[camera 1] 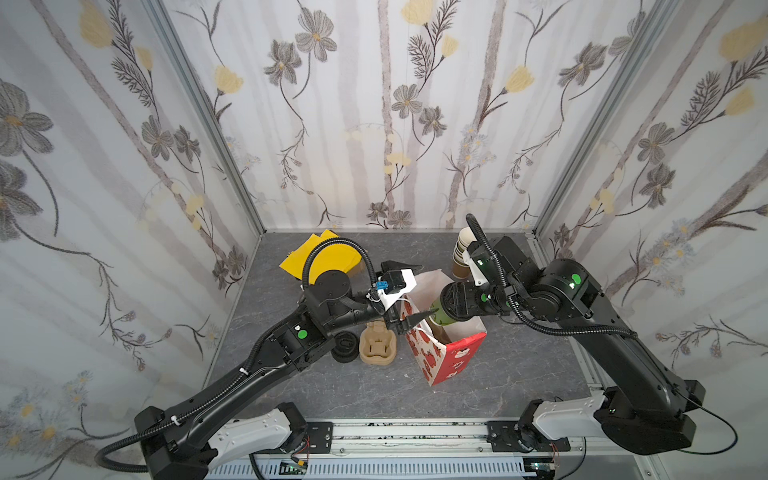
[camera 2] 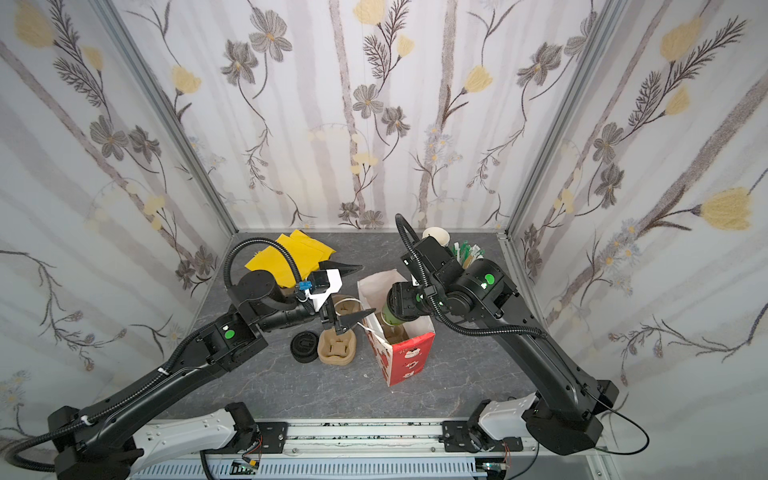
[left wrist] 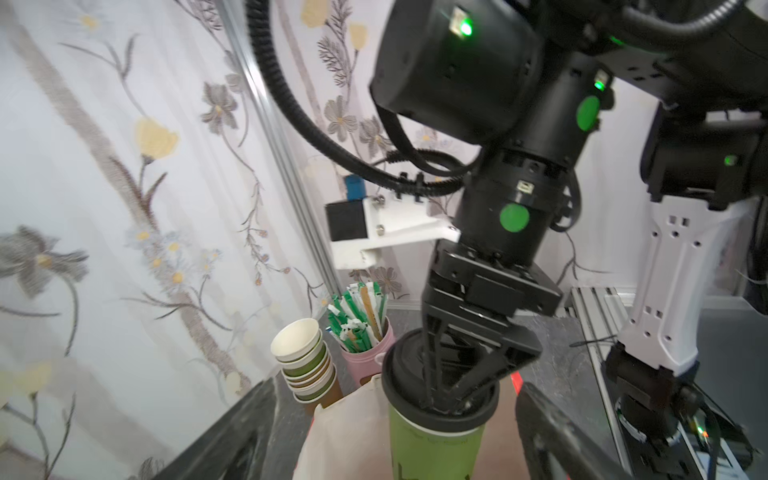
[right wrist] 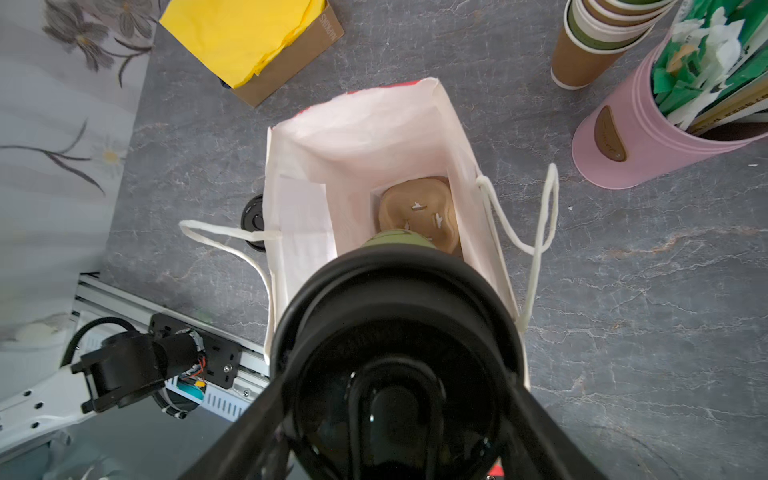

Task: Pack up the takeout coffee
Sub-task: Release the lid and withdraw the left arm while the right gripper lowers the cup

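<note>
Our right gripper clamps the takeout coffee at the bag mouth, carrier tray underneath; our left gripper gapes beside.

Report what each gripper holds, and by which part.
Right gripper holds the takeout coffee by its black lid, over the bag. Left gripper is open, holding nothing.

A robotics lab cell dressed as a coffee stand is shown. A grey stone-look table is enclosed by flower-printed walls on aluminium posts, and the left arm and the right arm are mounted on an aluminium rail along its front. Café stock is seen: stacked paper cups, a pink tub of stirrers, a napkin box, pulp cup carriers, spare lids, a paper bag and one takeout coffee.
</note>
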`<state>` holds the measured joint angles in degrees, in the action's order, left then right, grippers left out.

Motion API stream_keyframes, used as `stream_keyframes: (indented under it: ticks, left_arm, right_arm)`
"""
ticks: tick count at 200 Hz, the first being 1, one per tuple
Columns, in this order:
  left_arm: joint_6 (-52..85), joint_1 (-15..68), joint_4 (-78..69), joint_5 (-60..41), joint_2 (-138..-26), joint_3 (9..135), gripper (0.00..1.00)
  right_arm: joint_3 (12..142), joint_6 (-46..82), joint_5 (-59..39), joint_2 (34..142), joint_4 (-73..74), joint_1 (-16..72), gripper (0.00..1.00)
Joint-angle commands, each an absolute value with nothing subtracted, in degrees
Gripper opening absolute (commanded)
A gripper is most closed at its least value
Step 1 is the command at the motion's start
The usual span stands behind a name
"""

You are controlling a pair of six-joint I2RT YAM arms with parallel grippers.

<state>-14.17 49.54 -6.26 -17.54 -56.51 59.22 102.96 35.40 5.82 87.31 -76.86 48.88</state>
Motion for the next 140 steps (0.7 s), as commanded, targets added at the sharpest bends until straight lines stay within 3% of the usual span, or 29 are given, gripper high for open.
stream_keyframes:
  ticks: [1, 26, 56, 140]
  left_arm:
    - [1.08, 49.31, -7.70, 2.02, -53.67, 56.77, 0.95]
    - [14.59, 47.58, -1.86, 11.86, -50.39, 55.31, 0.96]
    - [23.62, 43.33, 10.78, 11.98, -49.83, 57.18, 0.97]
    - [26.05, 31.01, 17.91, -17.48, -53.89, 55.81, 1.00]
  right_arm:
    - [102.75, 33.34, 8.80, 88.99, -76.25, 49.86, 0.69]
    - [102.34, 32.34, 10.22, 91.01, -76.25, 51.01, 0.69]
    - [98.08, 32.47, 9.99, 92.46, -73.06, 51.33, 0.69]
    - [87.14, 34.36, 8.69, 89.04, -66.67, 50.50, 0.70]
